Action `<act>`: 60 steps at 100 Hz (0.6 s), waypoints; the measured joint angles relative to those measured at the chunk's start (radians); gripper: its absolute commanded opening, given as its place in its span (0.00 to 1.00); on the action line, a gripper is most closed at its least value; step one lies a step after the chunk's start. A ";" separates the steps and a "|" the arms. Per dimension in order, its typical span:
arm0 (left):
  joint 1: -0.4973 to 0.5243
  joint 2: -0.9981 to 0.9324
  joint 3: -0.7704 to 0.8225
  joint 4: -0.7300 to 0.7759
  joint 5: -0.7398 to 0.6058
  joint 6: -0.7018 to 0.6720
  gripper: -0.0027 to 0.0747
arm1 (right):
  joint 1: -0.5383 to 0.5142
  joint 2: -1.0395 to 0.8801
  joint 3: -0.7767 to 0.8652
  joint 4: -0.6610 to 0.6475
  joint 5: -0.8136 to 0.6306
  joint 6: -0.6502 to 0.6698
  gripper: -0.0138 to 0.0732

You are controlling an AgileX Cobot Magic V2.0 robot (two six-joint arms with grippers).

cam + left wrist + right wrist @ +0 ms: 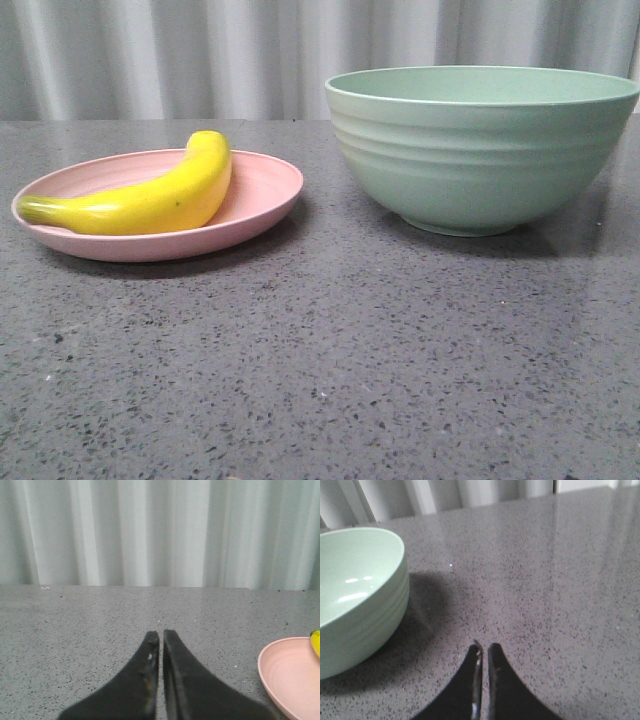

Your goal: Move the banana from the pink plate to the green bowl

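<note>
The yellow banana (150, 200) lies on the pink plate (265, 195) at the left of the front view, its greenish stem end pointing left. The green bowl (480, 150) stands empty to the right of the plate. Neither gripper shows in the front view. My left gripper (161, 636) is shut and empty over bare table, with the plate's rim (280, 672) and a sliver of banana (316, 642) off to one side. My right gripper (485, 649) is shut and empty over bare table beside the bowl (357, 595).
The grey speckled table (330, 350) runs to a pale pleated curtain (200, 50) at the back. A gap of table separates the plate from the bowl.
</note>
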 measured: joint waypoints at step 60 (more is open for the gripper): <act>0.000 0.022 -0.004 0.002 -0.086 0.000 0.54 | 0.000 0.033 -0.025 0.000 0.050 0.000 0.09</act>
